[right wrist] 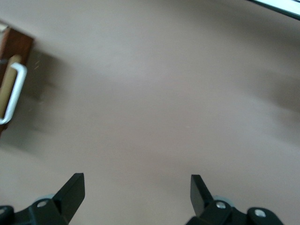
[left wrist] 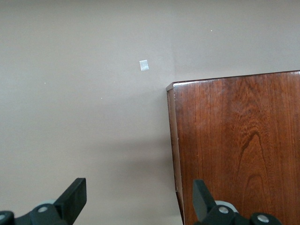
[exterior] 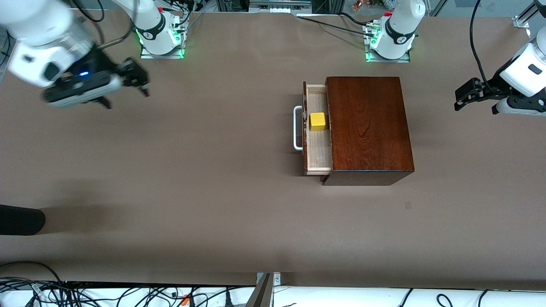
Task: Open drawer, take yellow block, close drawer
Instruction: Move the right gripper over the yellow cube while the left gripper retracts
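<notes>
The dark reddish-brown wooden box (exterior: 367, 128) stands on the table toward the left arm's end. Its drawer (exterior: 318, 149) is pulled partway out, showing pale wood inside, with the white handle (exterior: 297, 128) facing the right arm's end. The yellow block (exterior: 318, 121) sits in the drawer. My right gripper (exterior: 128, 100) is open and empty, up in the air over bare table at the right arm's end; its wrist view (right wrist: 137, 187) shows the handle (right wrist: 14, 91) some way off. My left gripper (exterior: 475, 108) is open and empty, over the table beside the box; its wrist view (left wrist: 139, 194) shows the box top (left wrist: 239, 145).
A dark rounded object (exterior: 21, 219) pokes in at the table edge at the right arm's end. Cables (exterior: 128, 294) and a metal bracket (exterior: 266, 290) run along the edge nearest the front camera. A small mark (exterior: 408, 205) lies on the table near the box.
</notes>
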You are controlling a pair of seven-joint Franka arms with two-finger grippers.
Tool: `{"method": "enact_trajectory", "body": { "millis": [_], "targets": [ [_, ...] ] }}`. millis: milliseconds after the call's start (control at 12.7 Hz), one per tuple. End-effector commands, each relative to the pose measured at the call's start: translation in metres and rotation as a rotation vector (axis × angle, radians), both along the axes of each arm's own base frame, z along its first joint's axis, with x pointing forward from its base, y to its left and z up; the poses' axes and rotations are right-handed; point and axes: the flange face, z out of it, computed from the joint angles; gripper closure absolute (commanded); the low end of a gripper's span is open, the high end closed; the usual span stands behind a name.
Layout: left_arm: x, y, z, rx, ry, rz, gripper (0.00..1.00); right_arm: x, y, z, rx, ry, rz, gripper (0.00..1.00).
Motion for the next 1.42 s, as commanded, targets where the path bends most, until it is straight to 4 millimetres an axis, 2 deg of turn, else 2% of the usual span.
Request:
{"method": "enact_trajectory", "body": {
  "millis": [0,237,553,868,1026,1342],
  "targets": [
    [0.003,-0.003,0.001,0.023,-0.006,-0.027,0.0,-0.02,0.066,-0.016,-0.005,0.033,0.125,0.0],
    [0.002,0.0,0.001,0.024,0.005,-0.026,0.0,-0.041,0.149,-0.063,-0.012,0.075,0.267,0.0],
    [0.0,-0.003,0.0,0.026,0.025,-0.03,0.0,-0.078,0.249,-0.097,-0.019,-0.063,0.573,0.0],
    [0.0,-0.002,0.0,0.023,0.025,-0.027,0.0,-0.089,0.343,-0.13,-0.084,-0.181,0.812,0.0],
    [0.0,-0.002,0.0,0.024,0.025,-0.025,0.0,-0.096,0.376,-0.152,-0.077,-0.185,0.849,0.0],
    [0.0,-0.002,0.0,0.024,0.025,-0.025,0.0,-0.097,0.402,-0.195,-0.092,-0.192,0.959,0.0]
  ]
}}
